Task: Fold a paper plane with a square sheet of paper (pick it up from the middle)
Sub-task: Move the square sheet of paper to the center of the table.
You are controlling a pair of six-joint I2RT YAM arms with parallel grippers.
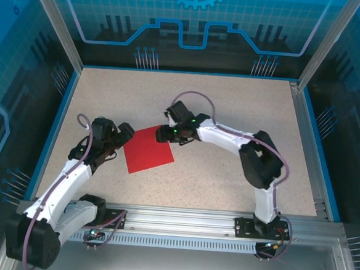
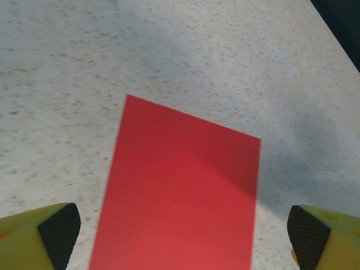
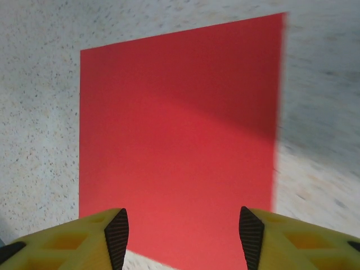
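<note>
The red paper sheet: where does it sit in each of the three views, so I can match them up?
Top external: red paper sheet lying flat, just left of frame centre.
Left wrist: red paper sheet at lower centre, cut by the bottom edge.
Right wrist: red paper sheet at centre, reaching the bottom.
Shared landmark: speckled tabletop around it.

paper sheet (image 1: 149, 149) on table (image 1: 226, 187), left tool (image 1: 124, 136) left, right tool (image 1: 163, 133) behind

No legible text or signs
</note>
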